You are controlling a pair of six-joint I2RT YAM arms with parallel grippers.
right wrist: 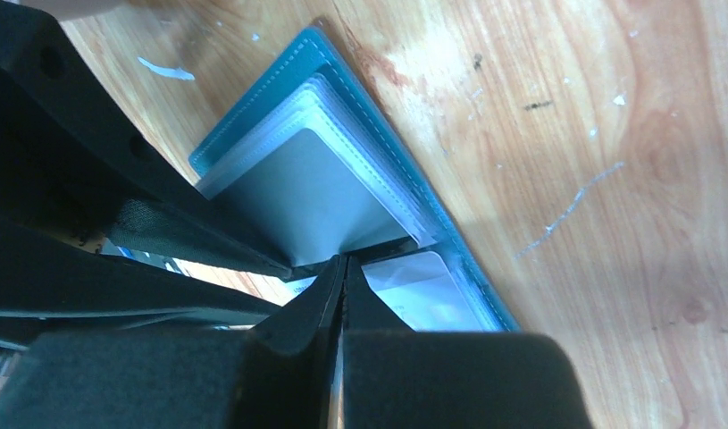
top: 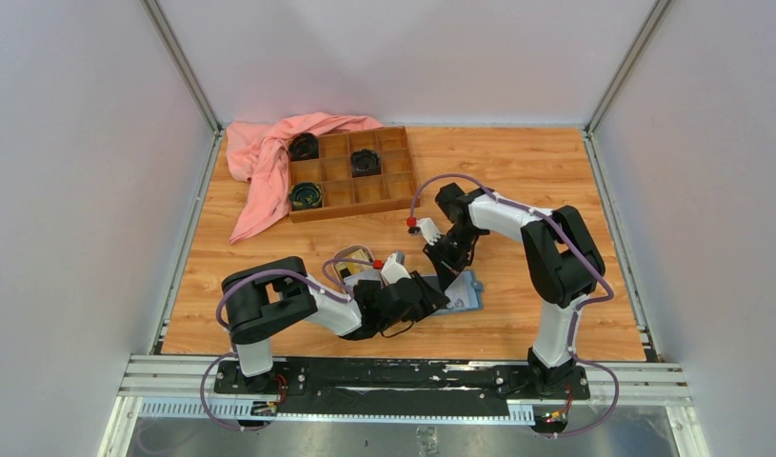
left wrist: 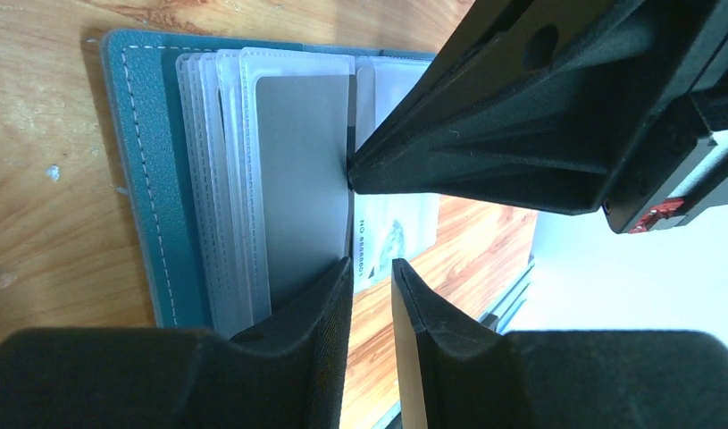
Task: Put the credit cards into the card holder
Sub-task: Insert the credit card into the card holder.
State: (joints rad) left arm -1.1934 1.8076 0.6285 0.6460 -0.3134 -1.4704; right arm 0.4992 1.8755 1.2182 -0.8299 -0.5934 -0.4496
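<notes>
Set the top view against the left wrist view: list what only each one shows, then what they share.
Top only: the pink cloth, the wooden tray at the far side, and the whole left arm and right arm.
Left wrist only: clear sleeves, a grey card at the front one, a printed card past it, and a gap between the left fingers.
Both: the open blue wallet on the table, with the right fingers meeting the left ones there.
</notes>
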